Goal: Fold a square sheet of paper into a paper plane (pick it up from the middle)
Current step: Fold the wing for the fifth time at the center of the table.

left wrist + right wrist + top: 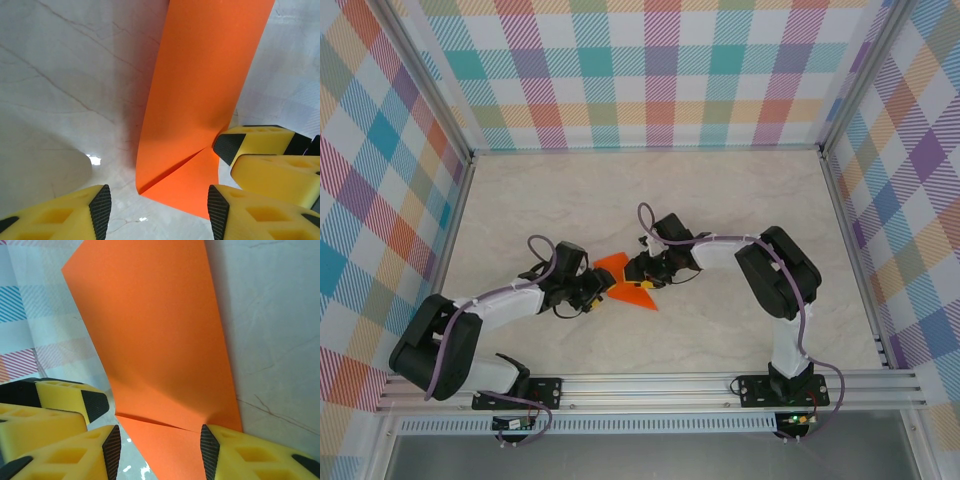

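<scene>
The left gripper sits a little to 9 o'clock of the middle of the table, its jaws about half-wide. In its wrist view one pad stands clear of the orange with bare tabletop between, and the other is at the sheet's edge, so nothing is pinched.

The square sheet of paper, creased and partly lifted, lies just at this gripper's 3 o'clock, between the two grippers. In the top view its long axis runs from 11 to 5 o'clock.

The right gripper is close at the sheet's 2 o'clock, so both arms are about equally near. Its jaws stand middling-wide around the sheet's lower end, and I cannot tell whether they grip.

As I judge it, the coming move turns on the crease lying crosswise between each pair of fingers. The wrist views show that crease and the sheet rising toward 12 o'clock. The top view shows the two grippers facing each other across it.
</scene>
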Available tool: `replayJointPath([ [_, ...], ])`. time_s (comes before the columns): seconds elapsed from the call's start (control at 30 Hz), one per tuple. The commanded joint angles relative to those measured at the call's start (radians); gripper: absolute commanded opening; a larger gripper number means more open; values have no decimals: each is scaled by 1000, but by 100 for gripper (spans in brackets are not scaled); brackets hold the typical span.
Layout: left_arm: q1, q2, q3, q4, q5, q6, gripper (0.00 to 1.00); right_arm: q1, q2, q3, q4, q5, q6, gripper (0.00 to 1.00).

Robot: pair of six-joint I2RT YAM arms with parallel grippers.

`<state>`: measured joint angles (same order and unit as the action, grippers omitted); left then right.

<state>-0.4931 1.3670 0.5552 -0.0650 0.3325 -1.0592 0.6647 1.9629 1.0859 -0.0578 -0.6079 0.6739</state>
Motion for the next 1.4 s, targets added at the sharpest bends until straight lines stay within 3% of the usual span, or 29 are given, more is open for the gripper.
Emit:
replayJointPath([
  [0.0, -13, 27, 35, 29, 7, -7, 55, -21, 30, -29, 3, -23, 22, 48],
  [0.73, -20, 70, -20, 250, 70, -39, 46, -65, 40, -55, 104, -115, 99, 48],
  [0.87, -21, 88, -12, 258, 87, -37, 39, -66, 42, -63, 122, -124, 101, 48],
  [1.03, -20, 103, 8, 228, 91, -32, 18, -67, -12, -77, 138, -113, 38, 47],
  [1.17, -21, 106, 35, 181, 92, -30, 6, -65, -139, -99, 65, 41, -98, 55],
  [1.37, -24, 103, 73, 129, 83, -30, 1, -45, -276, -212, 163, 166, -255, 66],
])
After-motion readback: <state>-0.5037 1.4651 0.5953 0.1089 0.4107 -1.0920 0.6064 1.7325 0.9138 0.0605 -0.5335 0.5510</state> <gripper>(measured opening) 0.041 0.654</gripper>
